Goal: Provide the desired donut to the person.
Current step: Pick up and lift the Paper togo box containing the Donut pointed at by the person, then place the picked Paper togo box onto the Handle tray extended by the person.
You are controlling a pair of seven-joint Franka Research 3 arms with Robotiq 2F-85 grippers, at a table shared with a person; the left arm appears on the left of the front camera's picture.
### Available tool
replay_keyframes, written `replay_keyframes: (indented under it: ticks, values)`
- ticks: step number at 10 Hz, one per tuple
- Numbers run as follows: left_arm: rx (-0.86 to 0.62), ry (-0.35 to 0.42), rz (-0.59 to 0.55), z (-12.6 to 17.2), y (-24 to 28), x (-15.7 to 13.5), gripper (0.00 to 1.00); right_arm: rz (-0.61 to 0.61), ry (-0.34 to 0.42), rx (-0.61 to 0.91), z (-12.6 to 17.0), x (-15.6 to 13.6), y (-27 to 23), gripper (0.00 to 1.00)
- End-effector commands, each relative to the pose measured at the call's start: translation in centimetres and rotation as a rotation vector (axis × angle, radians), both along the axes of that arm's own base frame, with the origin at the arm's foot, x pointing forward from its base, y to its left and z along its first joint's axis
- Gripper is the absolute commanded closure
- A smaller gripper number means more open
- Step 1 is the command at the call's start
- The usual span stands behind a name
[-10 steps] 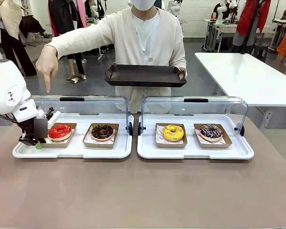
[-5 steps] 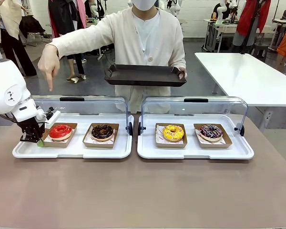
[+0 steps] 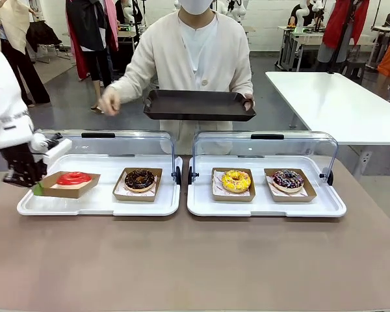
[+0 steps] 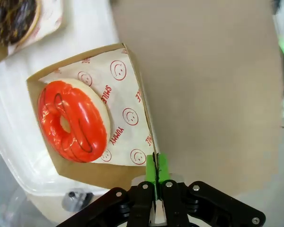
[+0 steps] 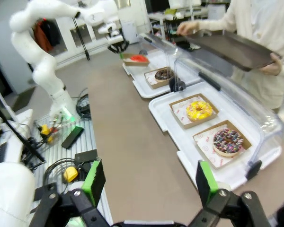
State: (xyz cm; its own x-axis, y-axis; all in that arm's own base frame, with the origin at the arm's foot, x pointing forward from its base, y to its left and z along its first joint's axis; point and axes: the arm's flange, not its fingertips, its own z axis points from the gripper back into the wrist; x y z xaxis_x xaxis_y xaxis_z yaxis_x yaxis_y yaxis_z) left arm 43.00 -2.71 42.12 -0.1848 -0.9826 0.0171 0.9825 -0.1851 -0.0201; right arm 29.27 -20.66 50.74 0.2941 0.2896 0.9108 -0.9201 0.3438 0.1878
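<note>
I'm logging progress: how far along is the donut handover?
Done: the left gripper is shut on the edge of the red donut's box. In hand: the box is held tilted over the white tray. Left: setting it on the person's dark tray.

Front view: across the table (image 3: 195,260) toward the person (image 3: 198,58). Left wrist: close above the red donut (image 4: 73,120). Right wrist: distant, along the table; donut shared.

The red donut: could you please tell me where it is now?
Front view, far left: the red donut sits in its carton at the left white tray's left end, beside the chocolate donut; the left hand is shut on the carton's corner.
</note>
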Motion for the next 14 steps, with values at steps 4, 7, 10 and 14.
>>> replay_keyframes:
  ticks: [4, 7, 10, 14]
  values:
    - [0.123, -0.057, 0.006, 12.1, -2.9, -7.8, 1.00, 0.004, -0.022, 0.019, 0.1, 0.1, -0.1, 0.00]
    - [0.119, -0.139, 0.122, 17.1, -2.8, -6.4, 1.00, 0.004, -0.022, 0.019, 0.1, 0.1, -0.1, 0.00]
    - [0.108, -0.138, 0.148, 17.4, -2.5, -5.3, 1.00, 0.004, -0.022, 0.019, 0.1, 0.1, -0.1, 0.00]
    - [0.097, -0.148, 0.131, 18.2, -2.4, -6.3, 1.00, 0.004, -0.022, 0.019, 0.1, 0.1, -0.1, 0.00]
